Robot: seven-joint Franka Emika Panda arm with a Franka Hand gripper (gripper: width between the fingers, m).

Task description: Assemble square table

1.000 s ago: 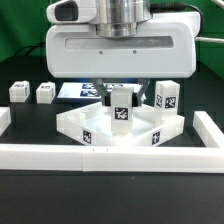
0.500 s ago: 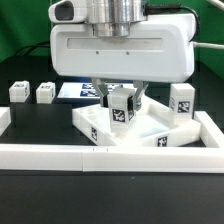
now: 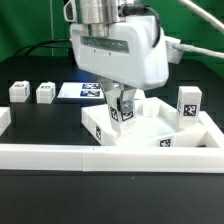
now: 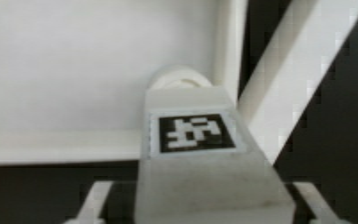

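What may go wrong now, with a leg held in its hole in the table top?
1. The leg in the gripper hangs close to a wall of the table top; it may catch the wall and miss its hole.
2. The table top looks loose, so a push could slide it.
3. The upright leg at the exterior view's right stands near and might be knocked over.
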